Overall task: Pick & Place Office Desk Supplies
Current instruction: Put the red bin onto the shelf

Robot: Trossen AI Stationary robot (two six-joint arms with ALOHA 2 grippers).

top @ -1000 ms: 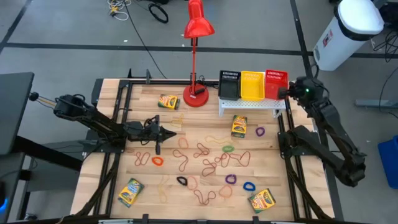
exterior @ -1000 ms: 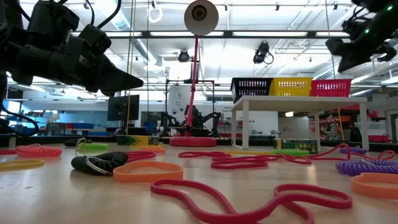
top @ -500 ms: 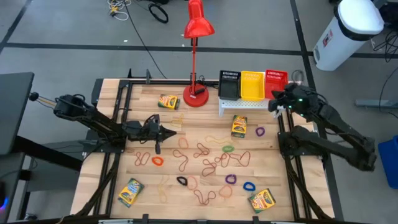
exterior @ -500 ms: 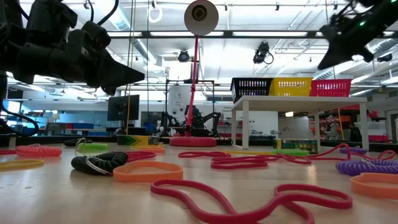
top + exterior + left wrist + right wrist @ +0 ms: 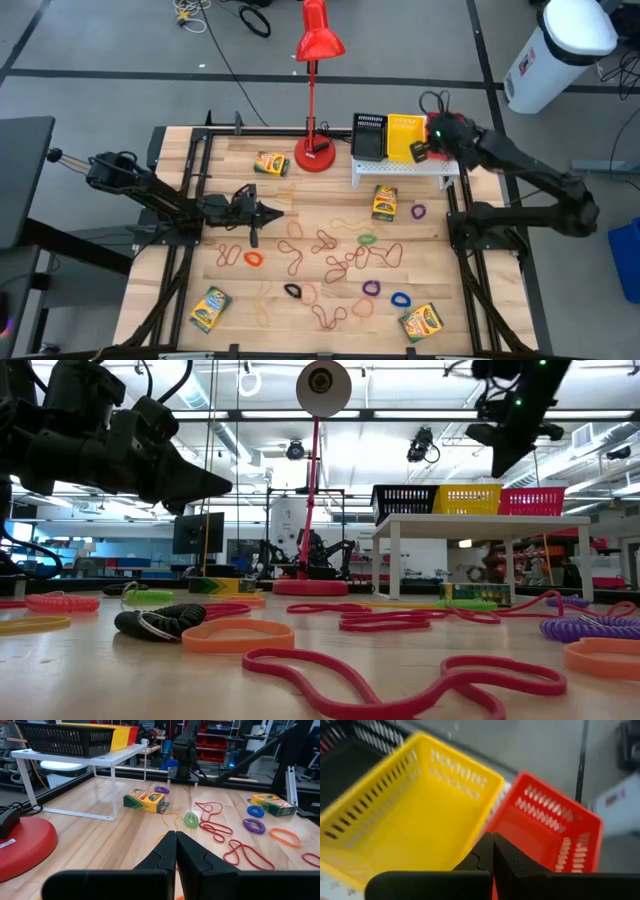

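While both pincers are pressed together, empty | right pincer (image 5: 418, 152) over the adjoining edges of the red and yellow mesh bins

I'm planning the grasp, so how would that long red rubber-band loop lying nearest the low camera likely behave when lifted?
The long red rubber-band loop lies flat in a wavy, folded outline, so it is probably floppy and would sag from a pinch. It looks thin, so likely very light. Lying flat on the wooden table, it shouldn't roll, but may be awkward to get fingers under.
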